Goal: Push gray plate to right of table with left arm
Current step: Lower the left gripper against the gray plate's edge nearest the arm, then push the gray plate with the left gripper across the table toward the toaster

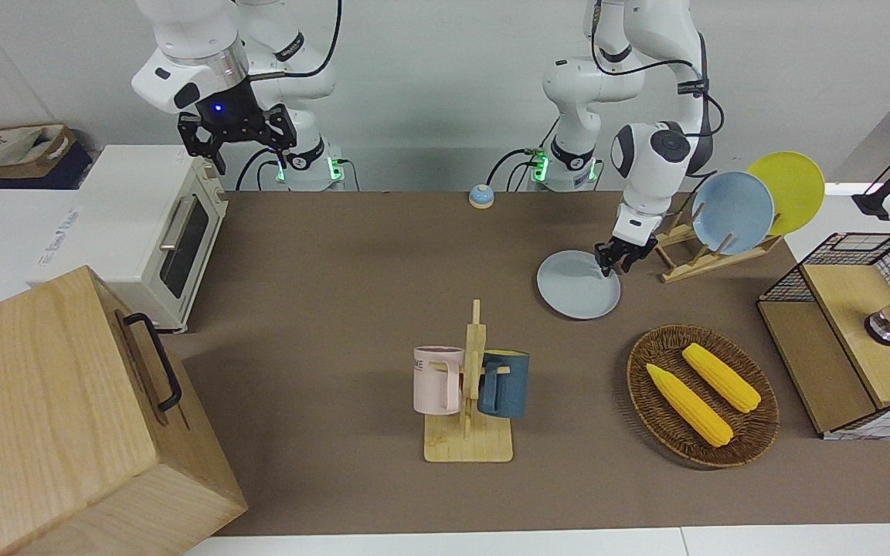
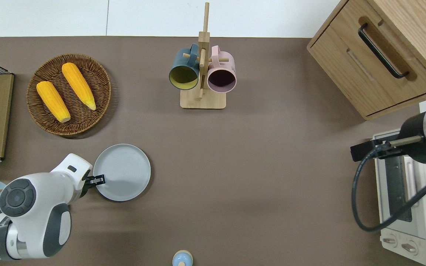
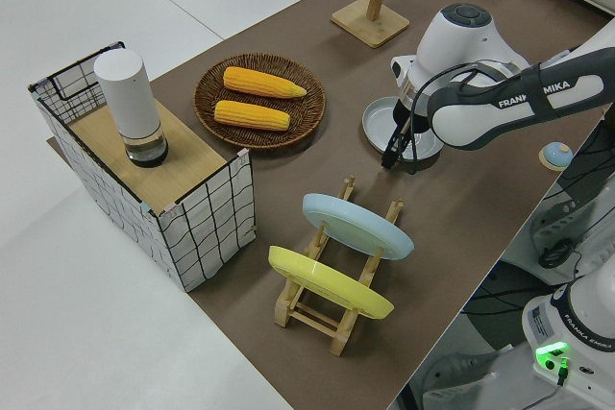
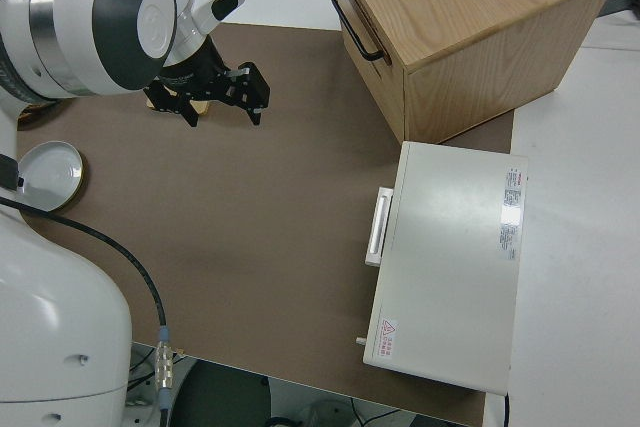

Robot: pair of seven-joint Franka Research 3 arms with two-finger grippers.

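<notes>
The gray plate (image 1: 573,291) (image 2: 124,170) (image 3: 377,120) (image 4: 52,177) lies flat on the brown table (image 1: 337,262) (image 2: 257,166), between the wicker basket and the robots. My left gripper (image 1: 617,263) (image 2: 100,180) (image 3: 392,157) is down at table height with its fingers half open and closing. Its tip meets the plate's rim on the side toward the left arm's end of the table. Whether it presses on the rim I cannot tell. My right arm is parked, its gripper (image 1: 242,145) (image 4: 222,107) open and holding nothing.
A wooden rack holds a sky-blue plate (image 1: 732,211) and a yellow plate (image 1: 791,189) close to the left arm. The basket (image 1: 633,382) carries two corn cobs. A mug tree (image 1: 470,386) stands mid-table, a small bell (image 1: 480,196) near the robots. A toaster oven (image 1: 144,232) and wooden cabinet (image 1: 51,417) fill the right arm's end.
</notes>
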